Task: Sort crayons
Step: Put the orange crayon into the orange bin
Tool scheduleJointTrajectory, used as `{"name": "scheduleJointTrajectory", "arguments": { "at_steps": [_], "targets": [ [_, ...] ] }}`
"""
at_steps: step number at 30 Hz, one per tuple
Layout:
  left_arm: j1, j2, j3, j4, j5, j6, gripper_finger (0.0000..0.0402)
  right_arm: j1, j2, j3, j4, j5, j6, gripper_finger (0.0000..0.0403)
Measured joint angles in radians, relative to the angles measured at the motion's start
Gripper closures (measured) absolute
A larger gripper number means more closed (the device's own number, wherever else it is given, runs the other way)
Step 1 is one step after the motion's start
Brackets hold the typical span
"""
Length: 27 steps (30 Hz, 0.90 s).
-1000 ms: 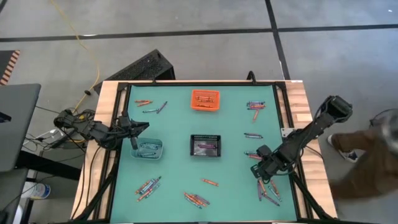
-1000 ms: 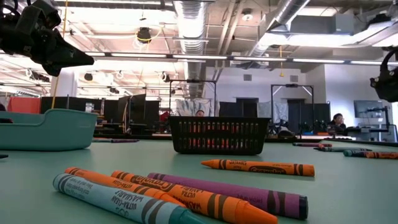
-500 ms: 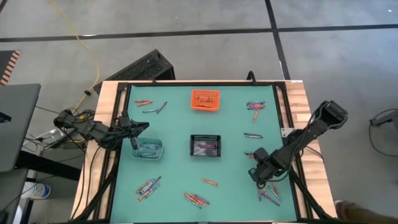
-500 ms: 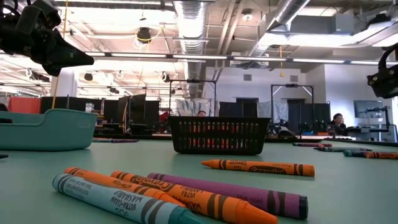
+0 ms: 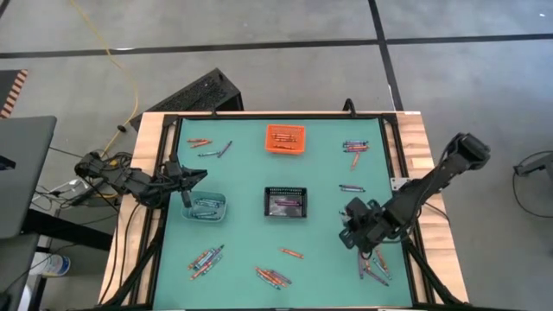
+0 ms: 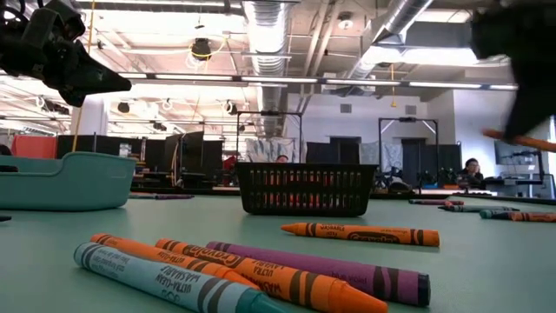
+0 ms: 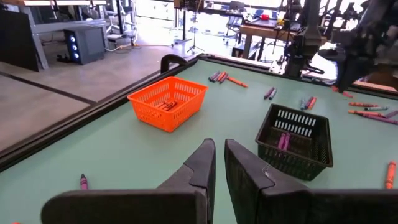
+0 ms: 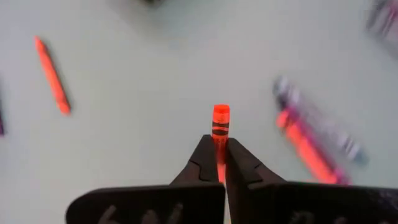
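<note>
Gripping an orange crayon (image 8: 220,124), right end effector (image 8: 219,163) raised above table.

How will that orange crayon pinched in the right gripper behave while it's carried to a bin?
The orange crayon is probably stiff: it juts straight out of the right gripper without drooping. Its round, paper-wrapped body may pivot or slip, since the grip looks narrow. Dropped on the flat table, it would likely roll.
</note>
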Motion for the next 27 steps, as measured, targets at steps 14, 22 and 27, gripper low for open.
{"name": "scheduleJointTrajectory", "arguments": {
  "at_steps": [14, 22, 27],
  "targets": [
    [0.000, 0.000, 0.000, 0.000, 0.001, 0.000, 0.0379, -0.391, -0.033, 0.011, 0.400, 0.194, -0.934, 0.0396],
    [0.000, 0.000, 0.000, 0.000, 0.022, 0.007, 0.0379, -0.703, -0.032, 0.011, 0.738, -0.050, -1.353, 0.0396],
    [0.000, 0.000, 0.000, 0.000, 0.022, 0.007, 0.0379, -0.838, -0.032, 0.011, 0.859, -0.145, -1.559, 0.0396]
  ]
}}
